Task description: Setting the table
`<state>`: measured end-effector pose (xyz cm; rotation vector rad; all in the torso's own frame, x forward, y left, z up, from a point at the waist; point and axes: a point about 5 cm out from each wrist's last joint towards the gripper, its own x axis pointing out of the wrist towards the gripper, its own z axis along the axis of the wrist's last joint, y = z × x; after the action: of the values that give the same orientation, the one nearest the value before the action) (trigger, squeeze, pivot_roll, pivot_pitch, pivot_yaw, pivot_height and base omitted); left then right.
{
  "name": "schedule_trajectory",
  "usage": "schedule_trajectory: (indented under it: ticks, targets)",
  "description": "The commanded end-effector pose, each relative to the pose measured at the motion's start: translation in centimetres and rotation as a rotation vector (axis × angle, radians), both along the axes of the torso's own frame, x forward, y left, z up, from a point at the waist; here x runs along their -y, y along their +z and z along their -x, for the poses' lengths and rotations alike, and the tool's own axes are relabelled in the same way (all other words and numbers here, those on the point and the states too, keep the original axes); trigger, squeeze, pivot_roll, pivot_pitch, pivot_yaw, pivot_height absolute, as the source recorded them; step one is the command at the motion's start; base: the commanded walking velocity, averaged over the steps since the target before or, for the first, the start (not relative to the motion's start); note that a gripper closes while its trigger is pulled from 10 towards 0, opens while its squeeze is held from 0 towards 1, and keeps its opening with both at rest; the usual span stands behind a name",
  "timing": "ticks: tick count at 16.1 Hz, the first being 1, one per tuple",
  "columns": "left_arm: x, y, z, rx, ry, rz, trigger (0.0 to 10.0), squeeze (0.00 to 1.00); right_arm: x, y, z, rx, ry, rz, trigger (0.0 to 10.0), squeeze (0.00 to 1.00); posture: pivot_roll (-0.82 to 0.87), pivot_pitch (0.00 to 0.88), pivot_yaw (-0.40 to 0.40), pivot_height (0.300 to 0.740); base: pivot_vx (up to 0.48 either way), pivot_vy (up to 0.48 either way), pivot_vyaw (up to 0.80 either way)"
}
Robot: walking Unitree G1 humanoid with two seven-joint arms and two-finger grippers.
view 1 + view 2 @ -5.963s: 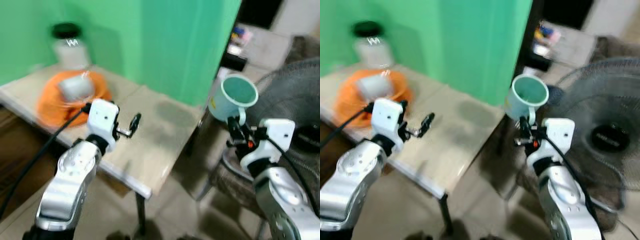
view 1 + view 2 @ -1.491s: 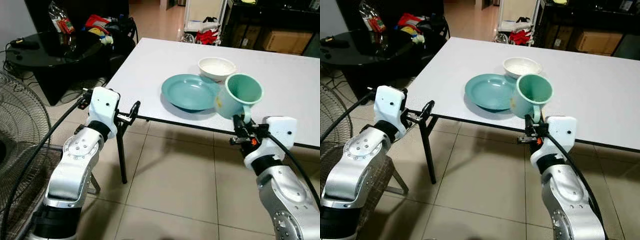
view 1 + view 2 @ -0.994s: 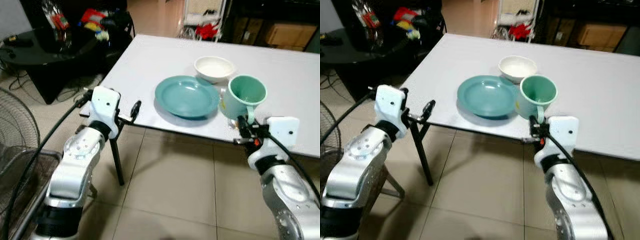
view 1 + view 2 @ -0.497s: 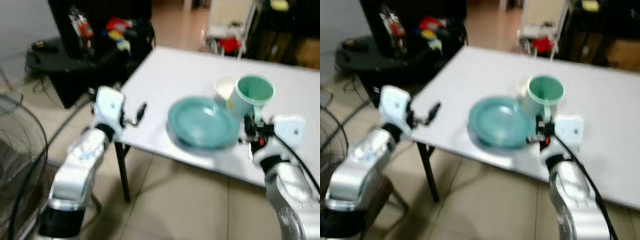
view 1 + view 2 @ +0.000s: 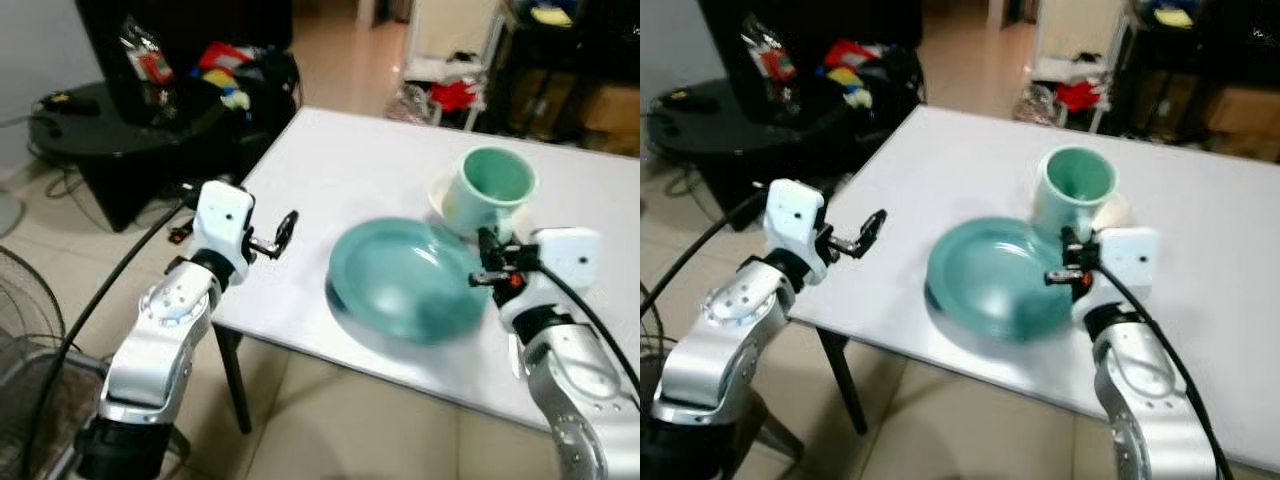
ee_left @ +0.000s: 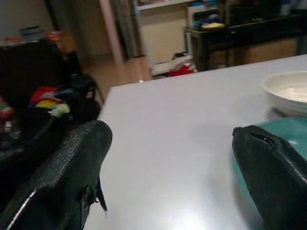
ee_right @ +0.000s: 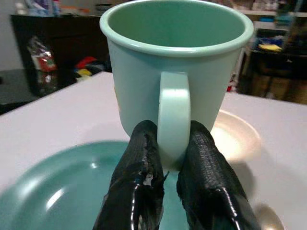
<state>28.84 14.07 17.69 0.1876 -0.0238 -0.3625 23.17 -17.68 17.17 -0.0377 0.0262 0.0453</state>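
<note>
Green mug [image 7: 175,72] upright, mouth up, above teal plate [image 5: 400,280] on white table [image 5: 340,180]; handle pinched by right gripper [image 7: 168,165]. Left gripper [image 5: 283,232] raised over table edge, fingers apart.

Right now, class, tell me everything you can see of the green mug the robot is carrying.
The mug is pale mint green, smooth and glossy like enamel or ceramic, with a rounded rim and one loop handle. It is upright and looks empty. The right claw holds it by pinching the handle between its two black fingers. It hangs in the air above the teal plate, with the white bowl just behind it on the white table. A yellowish mark shows on its side.
</note>
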Motion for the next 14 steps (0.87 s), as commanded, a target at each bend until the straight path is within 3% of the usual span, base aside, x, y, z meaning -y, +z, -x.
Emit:
schedule_trajectory:
  ticks: [1, 10, 14]
  targets:
    - [-0.68, 0.33, 0.06, 0.012, 0.015, -0.01, 10.0, 0.0, -0.56, 0.24, -0.01, 0.01, 0.025, -0.008, 10.0, 0.0, 0.03, 0.0, -0.014, 0.74, 0.386, 0.0, 0.0]
    - [-0.42, 0.33, 0.24, 0.011, -0.004, -0.011, 10.0, 0.0, -0.76, 0.07, 0.02, -0.004, 0.045, -0.026, 10.0, 0.0, 0.04, 0.0, -0.016, 0.74, 0.378, 0.0, 0.0]
    - [-0.19, 0.17, 0.36, -0.013, -0.034, -0.01, 10.0, 0.0, -1.01, -0.18, -0.77, -0.038, 0.094, -0.039, 10.0, 0.0, 0.03, 0.0, -0.007, 0.74, 0.061, 0.0, 0.0]
